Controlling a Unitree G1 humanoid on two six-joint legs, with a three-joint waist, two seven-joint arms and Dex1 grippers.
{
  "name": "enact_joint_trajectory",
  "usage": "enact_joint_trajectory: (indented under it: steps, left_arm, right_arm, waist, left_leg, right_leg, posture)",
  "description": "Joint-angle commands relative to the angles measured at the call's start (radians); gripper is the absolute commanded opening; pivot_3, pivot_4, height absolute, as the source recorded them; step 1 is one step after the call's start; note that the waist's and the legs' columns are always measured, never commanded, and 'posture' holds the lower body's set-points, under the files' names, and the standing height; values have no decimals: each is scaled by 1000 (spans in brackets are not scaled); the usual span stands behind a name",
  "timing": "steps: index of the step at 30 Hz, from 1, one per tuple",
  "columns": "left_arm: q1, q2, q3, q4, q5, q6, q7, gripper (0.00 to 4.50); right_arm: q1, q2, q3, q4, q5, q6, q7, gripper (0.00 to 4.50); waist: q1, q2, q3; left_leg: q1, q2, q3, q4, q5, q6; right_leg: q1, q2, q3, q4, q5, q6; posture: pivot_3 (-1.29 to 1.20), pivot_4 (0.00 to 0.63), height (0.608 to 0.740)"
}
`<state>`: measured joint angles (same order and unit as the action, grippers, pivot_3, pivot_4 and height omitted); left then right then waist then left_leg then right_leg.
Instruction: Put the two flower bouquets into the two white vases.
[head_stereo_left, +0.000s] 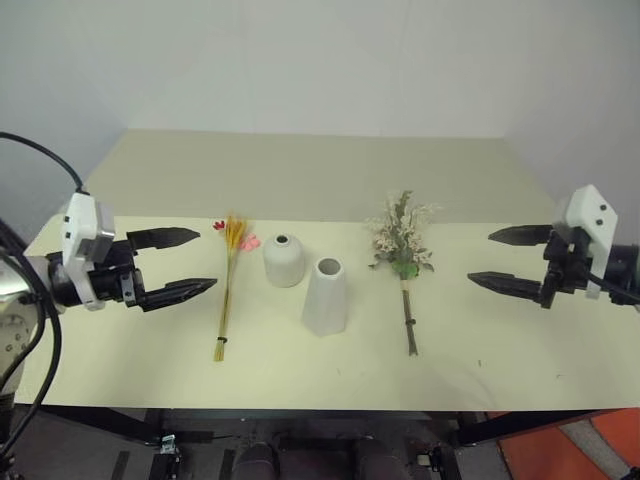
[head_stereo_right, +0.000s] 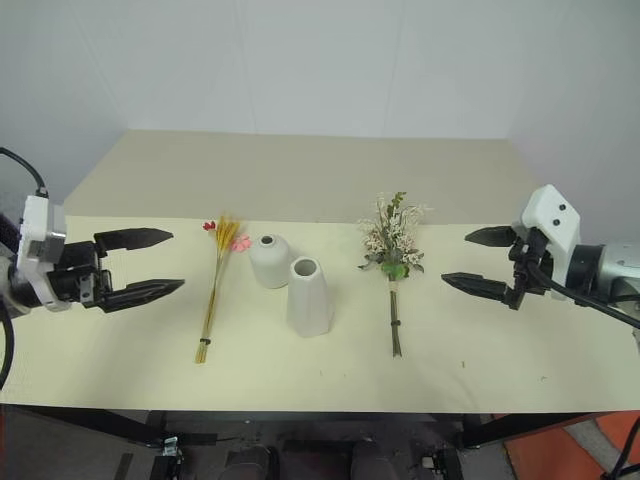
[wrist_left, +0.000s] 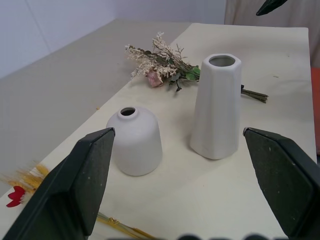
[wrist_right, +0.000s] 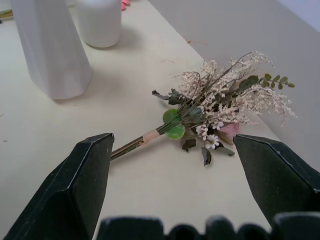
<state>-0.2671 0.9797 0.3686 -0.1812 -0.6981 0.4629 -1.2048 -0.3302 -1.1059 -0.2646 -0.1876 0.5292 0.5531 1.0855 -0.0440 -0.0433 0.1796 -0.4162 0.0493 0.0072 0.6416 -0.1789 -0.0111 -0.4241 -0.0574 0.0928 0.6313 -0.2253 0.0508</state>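
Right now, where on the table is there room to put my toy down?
The far strip of the table, behind both bouquets, is bare. So is the near edge in front of the tall vase. It is crowded in the middle, where the round vase sits close between the yellow bouquet and the tall vase.

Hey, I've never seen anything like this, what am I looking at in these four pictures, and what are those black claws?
It's a two-armed robot at a table. Two pictures come from its head, two from cameras on its wrists. The claws are its left gripper and right gripper, both open, holding nothing. On the table lie a yellow bouquet and a white bouquet. Between them stand a short vase and a tall vase, both empty.
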Motion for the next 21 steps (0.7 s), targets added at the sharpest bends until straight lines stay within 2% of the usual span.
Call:
enact_joint_trajectory:
  steps: [1, 10, 14, 18, 19, 21]
  left_arm:
    - [-23, 9, 5, 0, 4, -13, -6, 4480]
    - [-31, 13, 5, 7, 3, -4, -17, 4480]
    - [-57, 13, -11, 10, -6, 4, -29, 4480]
    - [-94, 12, -30, 20, -10, 6, -46, 4480]
    - [-105, 11, -34, 24, -12, 6, -49, 4480]
    - [-135, 4, -47, 36, -17, 6, -56, 4480]
  right_arm:
    - [-14, -1, -18, -16, -1, 0, -10, 4500]
    - [-37, -4, -9, -9, 10, 33, -28, 4500]
    - [-73, -6, 27, -21, 18, 125, -64, 4500]
    - [-158, 0, 95, -47, 52, 349, -134, 4500]
    - [-199, 12, 121, -53, 65, 442, -168, 4500]
    - [-365, 108, 209, -7, 64, 754, -290, 4500]
  waist:
    - [0, 0, 0]
    - [0, 0, 0]
    - [0, 0, 0]
    - [-1, 0, 0]
    - [-2, 0, 0]
    - [-11, 0, 0]
  left_leg:
    - [0, 0, 0, 0, 0, 0]
    - [0, 0, 0, 0, 0, 0]
    - [0, 0, 0, 0, 0, 0]
    - [0, 0, 0, 0, 0, 0]
    - [0, 0, 0, 0, 0, 0]
    - [0, 0, 0, 0, 0, 0]
  right_leg:
    - [0, 0, 0, 0, 0, 0]
    - [0, 0, 0, 0, 0, 0]
    - [0, 0, 0, 0, 0, 0]
    - [0, 0, 0, 0, 0, 0]
    - [0, 0, 0, 0, 0, 0]
    - [-1, 0, 1, 1, 1, -1]
  posture:
    - [0, 150, 740]
    - [0, 150, 740]
    - [0, 150, 740]
    - [0, 150, 740]
    - [0, 150, 740]
    - [0, 150, 740]
